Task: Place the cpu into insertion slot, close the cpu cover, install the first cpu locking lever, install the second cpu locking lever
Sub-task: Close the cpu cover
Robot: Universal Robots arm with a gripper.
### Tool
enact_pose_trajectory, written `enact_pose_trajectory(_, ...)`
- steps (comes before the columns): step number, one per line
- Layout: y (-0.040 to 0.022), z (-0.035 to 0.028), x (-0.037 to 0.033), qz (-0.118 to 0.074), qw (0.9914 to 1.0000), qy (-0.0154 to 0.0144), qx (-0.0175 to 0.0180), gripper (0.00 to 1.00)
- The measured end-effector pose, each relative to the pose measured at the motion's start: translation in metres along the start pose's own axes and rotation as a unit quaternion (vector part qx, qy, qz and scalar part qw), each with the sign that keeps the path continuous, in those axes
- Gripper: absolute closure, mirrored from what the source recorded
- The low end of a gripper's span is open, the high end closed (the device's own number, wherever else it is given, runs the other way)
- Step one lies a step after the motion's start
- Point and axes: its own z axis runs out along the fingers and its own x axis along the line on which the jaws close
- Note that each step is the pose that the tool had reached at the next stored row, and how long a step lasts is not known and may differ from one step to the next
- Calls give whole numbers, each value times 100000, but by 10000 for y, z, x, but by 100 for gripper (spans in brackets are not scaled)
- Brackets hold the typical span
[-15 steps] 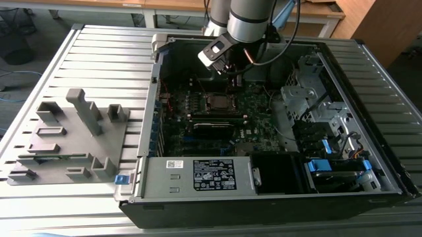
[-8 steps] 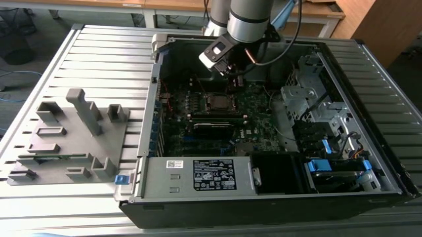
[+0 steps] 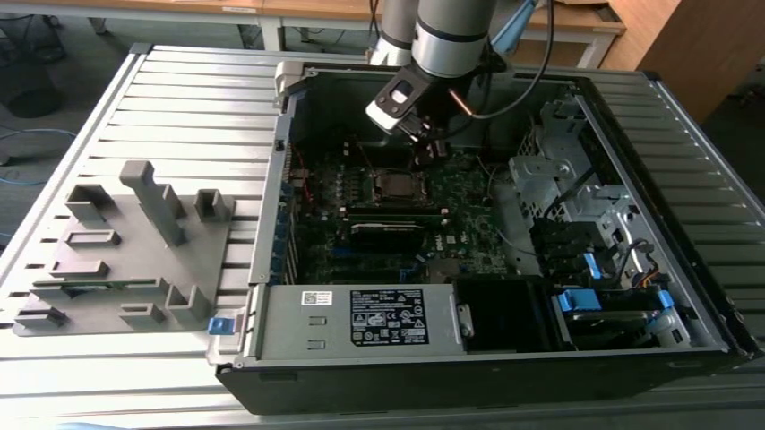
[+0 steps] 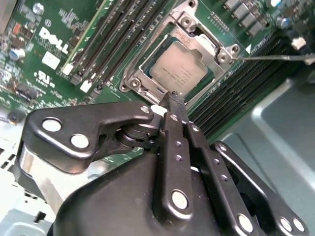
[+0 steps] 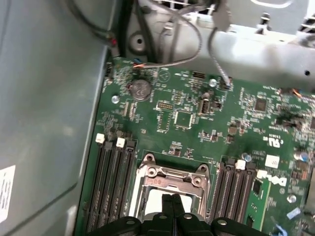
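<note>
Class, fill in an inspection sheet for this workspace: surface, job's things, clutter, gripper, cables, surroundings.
Surface: grey slatted metal table, bearing an open black computer case.
Job's things: silver-grey square cpu seated; silvery metal frame cover lying down around it; thin wire lever jutting sideways.
Clutter: grey plastic fixture tray beside the case.
Gripper: black gripper shut, tip by the cover's edge.
Cables: grey cables looping over the green motherboard edge.
Surroundings: wooden furniture beyond the table.

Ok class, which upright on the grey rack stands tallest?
The central slab on the grey rack; it rises well above the shorter uprights either side.
</note>
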Motion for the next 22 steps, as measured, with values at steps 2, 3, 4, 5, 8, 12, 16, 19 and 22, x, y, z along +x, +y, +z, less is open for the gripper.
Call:
enact_pose_trajectory(2,0,1,0,-1778,99984,-16,39,90)
enact_pose_trajectory(3,0,1,0,-2682,99964,-23,60,90)
enact_pose_trajectory(4,0,2,0,-3573,99936,-32,81,90)
enact_pose_trajectory(5,0,2,0,-4476,99900,-38,99,90)
enact_pose_trajectory(8,0,4,0,-7248,99737,-61,159,90)
enact_pose_trajectory(12,0,5,0,-10887,99405,-94,243,90)
enact_pose_trajectory(16,0,7,0,-14449,98950,-121,321,90)
enact_pose_trajectory(19,0,8,0,-17196,98510,-147,382,90)
enact_pose_trajectory(22,0,9,0,-19845,98010,-169,441,90)
